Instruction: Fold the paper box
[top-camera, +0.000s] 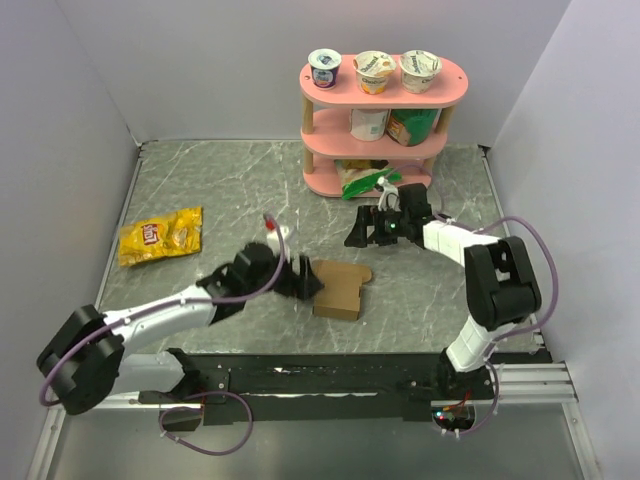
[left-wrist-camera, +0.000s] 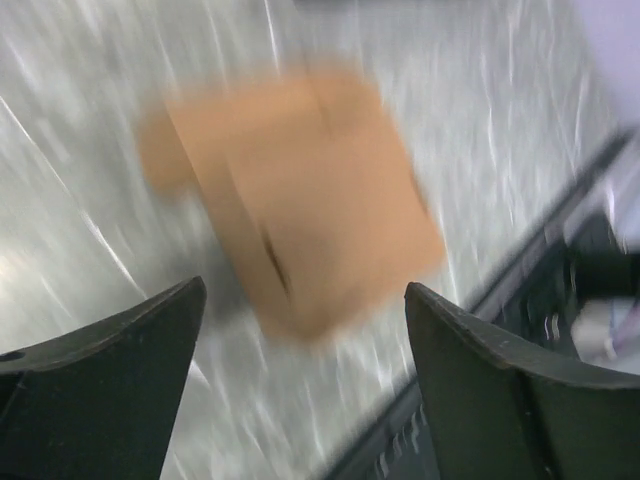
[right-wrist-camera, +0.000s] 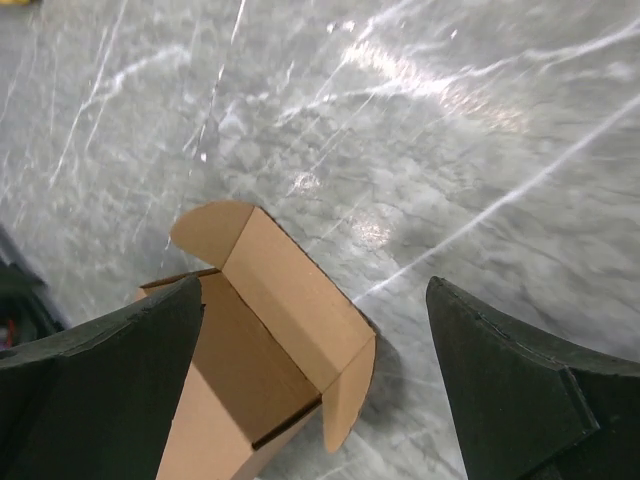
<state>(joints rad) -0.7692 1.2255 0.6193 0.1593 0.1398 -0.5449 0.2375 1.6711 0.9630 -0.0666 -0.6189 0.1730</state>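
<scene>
The paper box (top-camera: 342, 290) is plain brown cardboard, partly folded, lying on the marble table near the middle front. In the right wrist view the paper box (right-wrist-camera: 262, 345) has its lid flap open, with rounded tabs at both ends. My left gripper (top-camera: 308, 284) is right beside the box's left side. In the blurred left wrist view my left gripper (left-wrist-camera: 304, 290) is open and the paper box (left-wrist-camera: 300, 195) lies just ahead of the fingers, not held. My right gripper (top-camera: 356, 236) hovers behind the box; in its wrist view the right gripper (right-wrist-camera: 312, 287) is open and empty.
A yellow snack bag (top-camera: 160, 237) lies at the left. A pink shelf (top-camera: 384, 92) with yogurt cups stands at the back, and a green packet (top-camera: 366, 182) sits at its foot. A black rail (top-camera: 350, 380) runs along the near table edge.
</scene>
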